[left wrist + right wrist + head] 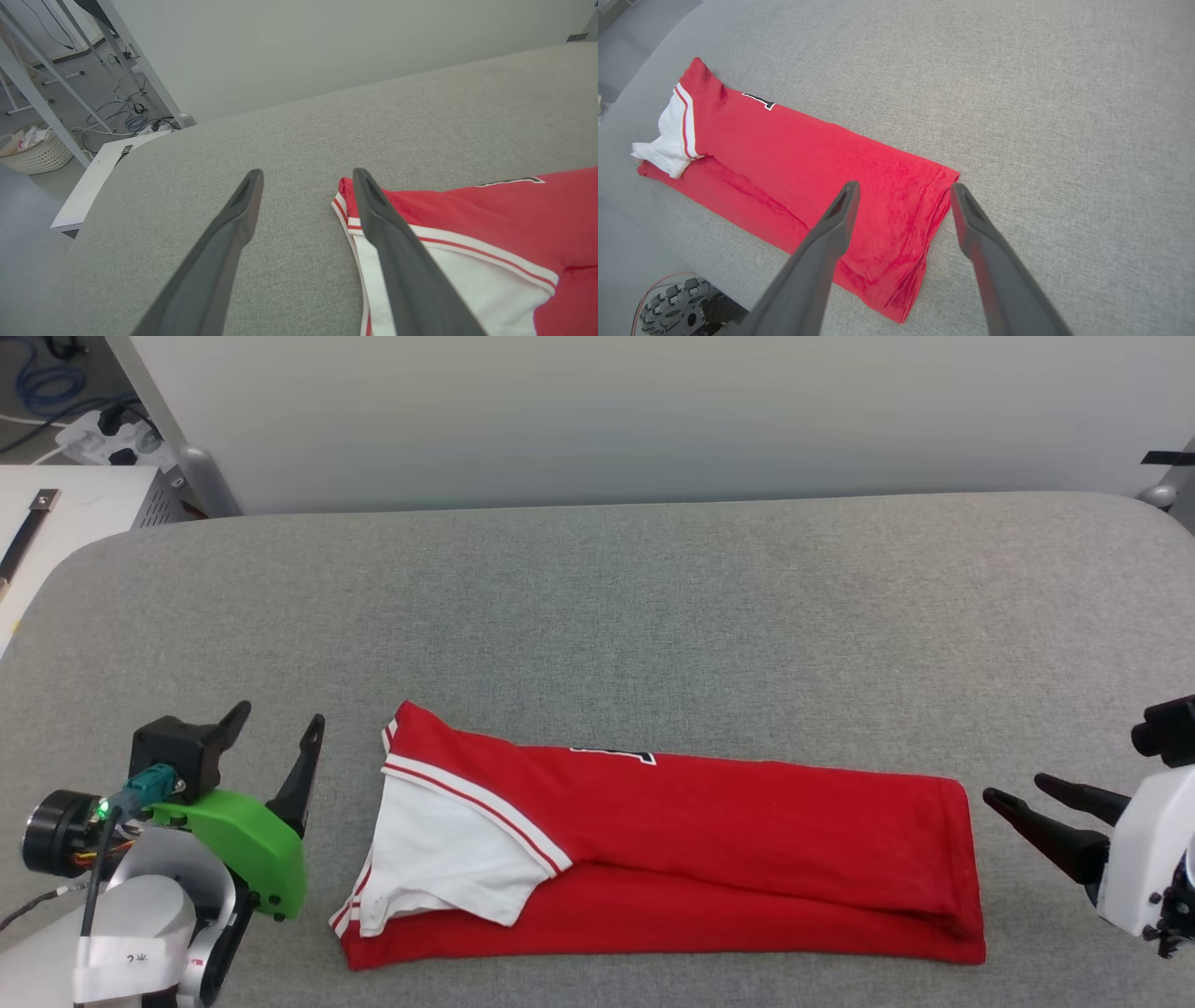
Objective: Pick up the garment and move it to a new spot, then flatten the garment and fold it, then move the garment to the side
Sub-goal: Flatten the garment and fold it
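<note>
Near the front edge of the grey padded surface [653, 616], the red jersey T-shirt [709, 840] lies folded into a long band between the left gripper [282, 713] and the right gripper [1016, 786], both spread and empty. It looks light, limp and quick to unfold, so pinching every layer at the short ends seems safest. Its numerals [642, 757] are mostly tucked into the fold, and the number of layers is unclear.

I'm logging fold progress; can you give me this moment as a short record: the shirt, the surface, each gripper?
shirt: red, folded into a long strip, lying flat
sleeve: white, on top at the shirt's left end
surface: grey fabric-covered table
left gripper: open, empty, beside the sleeve end
right gripper: open, empty, just off the opposite end
</note>
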`<state>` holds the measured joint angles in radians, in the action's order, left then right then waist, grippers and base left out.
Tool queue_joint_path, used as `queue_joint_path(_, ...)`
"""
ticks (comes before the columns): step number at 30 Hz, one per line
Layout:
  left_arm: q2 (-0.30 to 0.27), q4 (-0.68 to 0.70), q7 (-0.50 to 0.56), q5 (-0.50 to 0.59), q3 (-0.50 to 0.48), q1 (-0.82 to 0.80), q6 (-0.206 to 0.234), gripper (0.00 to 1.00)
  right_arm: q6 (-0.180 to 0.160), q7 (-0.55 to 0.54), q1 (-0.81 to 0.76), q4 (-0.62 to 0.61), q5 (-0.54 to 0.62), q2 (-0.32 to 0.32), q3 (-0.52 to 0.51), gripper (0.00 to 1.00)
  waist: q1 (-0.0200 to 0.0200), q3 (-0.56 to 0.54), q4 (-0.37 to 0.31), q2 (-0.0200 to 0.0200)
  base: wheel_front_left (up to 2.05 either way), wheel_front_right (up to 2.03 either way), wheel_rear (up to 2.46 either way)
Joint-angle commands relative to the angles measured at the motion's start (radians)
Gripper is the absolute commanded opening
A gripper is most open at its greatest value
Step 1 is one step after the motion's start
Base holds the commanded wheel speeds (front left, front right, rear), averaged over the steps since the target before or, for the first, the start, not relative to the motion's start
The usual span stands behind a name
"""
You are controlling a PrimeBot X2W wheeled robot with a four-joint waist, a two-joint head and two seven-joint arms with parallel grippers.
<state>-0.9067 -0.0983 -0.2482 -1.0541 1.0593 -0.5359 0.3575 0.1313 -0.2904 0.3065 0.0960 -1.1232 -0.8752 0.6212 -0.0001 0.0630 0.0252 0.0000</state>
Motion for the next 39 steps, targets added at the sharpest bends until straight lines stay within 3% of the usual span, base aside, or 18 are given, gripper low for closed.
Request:
queue_joint_path(1, 0.010, 0.014, -0.010, 0.032, -0.024, 0.027, 0.034, 1.00, -0.001, -0.013, -0.023, 0.005, -0.017, -0.004, -0.014, 1.00, 0.0001, 0.003, 0.004, 0.0000, 0.00, 0.00, 0.00)
queue_joint_path(5, 0.065, 0.089, -0.013, 0.172, -0.190, 0.101, 0.143, 1.00, -0.001, -0.064, -0.061, 0.030, -0.060, -0.013, -0.060, 1.00, 0.0001, 0.020, 0.017, 0.0000, 0.00, 0.00, 0.00)
queue_joint_path(7, 0.091, 0.116, -0.013, 0.253, -0.256, 0.149, 0.170, 1.00, -0.001, -0.082, -0.073, 0.039, -0.072, -0.012, -0.076, 1.00, 0.0001, 0.032, 0.025, 0.0000, 0.00, 0.00, 0.00)
queue_joint_path(12, 0.160, 0.166, -0.013, 0.405, -0.393, 0.249, 0.182, 1.00, -0.001, -0.115, -0.092, 0.068, -0.096, 0.005, -0.107, 1.00, 0.0001, 0.067, 0.053, 0.0000, 0.00, 0.00, 0.00)
queue_joint_path(20, 0.296, 0.159, -0.013, 0.548, -0.552, 0.362, 0.123, 1.00, -0.001, -0.146, -0.082, 0.123, -0.101, 0.054, -0.113, 1.00, 0.0001, 0.119, 0.091, 0.0000, 0.00, 0.00, 0.00)
queue_joint_path(31, 0.495, 0.179, -0.013, 0.734, -0.779, 0.462, -0.014, 1.00, -0.001, -0.159, -0.043, 0.149, -0.109, 0.140, -0.054, 1.00, 0.0001, 0.167, 0.121, 0.0000, 0.00, 0.00, 0.00)
queue_joint_path(33, 0.568, 0.180, -0.013, 0.799, -0.838, 0.495, -0.067, 1.00, -0.001, -0.164, -0.026, 0.146, -0.109, 0.162, -0.021, 1.00, 0.0001, 0.173, 0.129, 0.0000, 0.00, 0.00, 0.00)
queue_joint_path(37, 0.632, 0.173, -0.013, 0.857, -0.872, 0.517, -0.111, 1.00, -0.001, -0.159, -0.014, 0.148, -0.093, 0.161, 0.009, 1.00, 0.0001, 0.174, 0.136, 0.0000, 0.00, 0.00, 0.00)
queue_joint_path(39, 0.655, 0.169, -0.014, 0.884, -0.888, 0.521, -0.134, 1.00, -0.001, -0.150, -0.009, 0.151, -0.080, 0.154, 0.020, 0.41, 0.0001, 0.173, 0.137, 0.0000, 0.00, 0.00, 0.00)
